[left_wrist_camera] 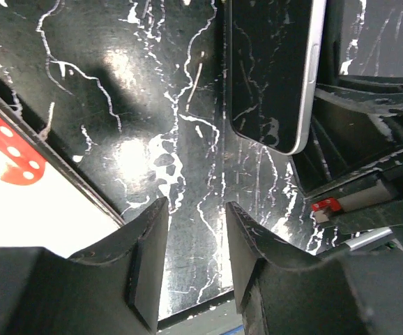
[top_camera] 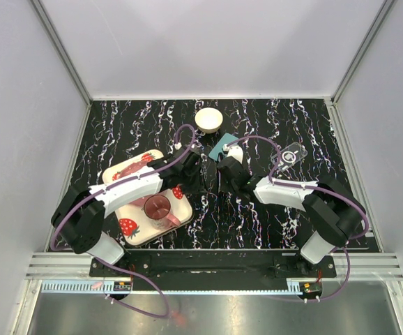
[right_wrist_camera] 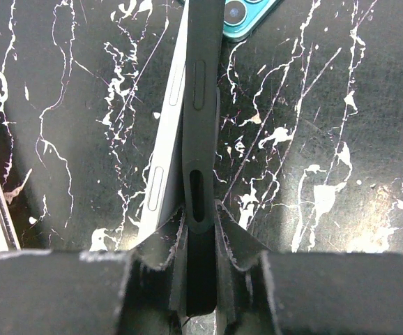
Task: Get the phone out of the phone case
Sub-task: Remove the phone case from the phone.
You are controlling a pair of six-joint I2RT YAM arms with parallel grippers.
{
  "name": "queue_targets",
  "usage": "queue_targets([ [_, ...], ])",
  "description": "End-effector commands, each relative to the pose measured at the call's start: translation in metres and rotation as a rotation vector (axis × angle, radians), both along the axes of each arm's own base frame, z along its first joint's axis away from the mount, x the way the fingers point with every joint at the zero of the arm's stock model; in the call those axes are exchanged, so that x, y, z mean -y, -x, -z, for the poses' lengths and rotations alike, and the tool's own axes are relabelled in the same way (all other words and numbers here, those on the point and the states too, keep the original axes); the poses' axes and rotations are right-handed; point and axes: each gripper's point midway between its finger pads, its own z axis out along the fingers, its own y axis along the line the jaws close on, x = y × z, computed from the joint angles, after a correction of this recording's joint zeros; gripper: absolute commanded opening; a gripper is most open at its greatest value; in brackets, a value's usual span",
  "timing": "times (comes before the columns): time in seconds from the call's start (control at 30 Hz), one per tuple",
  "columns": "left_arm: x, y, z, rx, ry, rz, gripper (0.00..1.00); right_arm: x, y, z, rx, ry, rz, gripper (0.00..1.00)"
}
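Currently mid-separation, by the look of it. Clamps the phone case (right_wrist_camera: 200, 91) edge-on with the right gripper (right_wrist_camera: 200, 223), jaws narrow, pinched on the dark rim at bottom centre of the right wrist view. Shows the phone (right_wrist_camera: 166, 139) as a silver edge on the case's left side, touching it toward the top of frame and splayed off it down by the gripper; partly out, not free. Puts both at centre of the top view, between the two arms, standing on edge over the table (top_camera: 132, 125); cannot tell whether touching it. Finds the left gripper (left_wrist_camera: 187, 241) parted, nothing between the fingers (left_wrist_camera: 146, 244) but marbled surface. Catches the phone's glass face and silver rim in the upper right of that view, near, untouched.

Next, probably: bring the left fingers across to the exposed long edge, close on the phone alone, draw it sideways while the right holds firm. Calls for a bite on the silver rim only, clear of the case lip.

Room: open toward lower centre of the top view. Tighter elsewhere:
- tray (top_camera: 165, 227) with cup (top_camera: 158, 206) at left, just under the left arm
- teal phone (top_camera: 221, 148) just above the grippers
- bowl (top_camera: 208, 120) at upper centre
- clear object (top_camera: 293, 155) off to the right

Suggests keeping the pull short of the tray rim.
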Motion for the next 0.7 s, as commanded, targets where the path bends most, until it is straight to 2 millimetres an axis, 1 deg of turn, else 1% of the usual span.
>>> queue_targets([
  [0.0, 0.024, -0.007, -0.017, 0.026, 0.135, 0.003, 0.41, -0.007, -0.018, -0.035, 0.106, -0.079, 0.049, 0.00],
  [0.07, 0.035, -0.012, -0.022, 0.041, 0.196, 0.000, 0.41, -0.007, -0.018, -0.035, 0.105, -0.081, 0.048, 0.00],
  [0.1, 0.038, -0.014, -0.022, 0.040, 0.205, 0.002, 0.41, -0.007, -0.018, -0.036, 0.107, -0.082, 0.046, 0.00],
  [0.13, 0.041, -0.015, -0.016, 0.028, 0.202, 0.006, 0.41, -0.007, -0.017, -0.034, 0.104, -0.082, 0.046, 0.00],
  [0.17, 0.046, -0.019, -0.020, 0.038, 0.218, 0.009, 0.41, -0.007, -0.017, -0.034, 0.103, -0.082, 0.044, 0.00],
  [0.2, 0.050, -0.021, -0.021, 0.040, 0.225, 0.017, 0.41, -0.007, -0.017, -0.035, 0.104, -0.083, 0.043, 0.00],
  [0.23, 0.053, -0.022, -0.015, 0.027, 0.222, 0.023, 0.40, -0.007, -0.016, -0.035, 0.103, -0.083, 0.041, 0.00],
  [0.3, 0.058, -0.026, -0.018, 0.040, 0.236, 0.032, 0.40, -0.007, -0.016, -0.034, 0.099, -0.084, 0.040, 0.00],
  [0.33, 0.058, -0.027, -0.013, 0.035, 0.228, 0.035, 0.40, -0.008, -0.015, -0.034, 0.097, -0.086, 0.038, 0.00],
  [0.37, 0.062, -0.030, -0.015, 0.054, 0.236, 0.046, 0.40, -0.008, -0.015, -0.033, 0.093, -0.089, 0.038, 0.00],
  [0.5, 0.062, -0.037, -0.013, 0.105, 0.255, 0.034, 0.39, -0.011, -0.014, -0.033, 0.090, -0.102, 0.028, 0.00],
  [0.53, 0.060, -0.041, -0.017, 0.131, 0.255, 0.018, 0.39, -0.011, -0.013, -0.033, 0.091, -0.105, 0.027, 0.00],
  [0.57, 0.055, -0.041, -0.014, 0.132, 0.239, 0.000, 0.37, -0.011, -0.012, -0.035, 0.095, -0.116, 0.021, 0.00],
  [0.67, 0.046, -0.046, -0.020, 0.164, 0.231, -0.046, 0.34, -0.014, -0.007, -0.033, 0.087, -0.133, -0.014, 0.00],
])
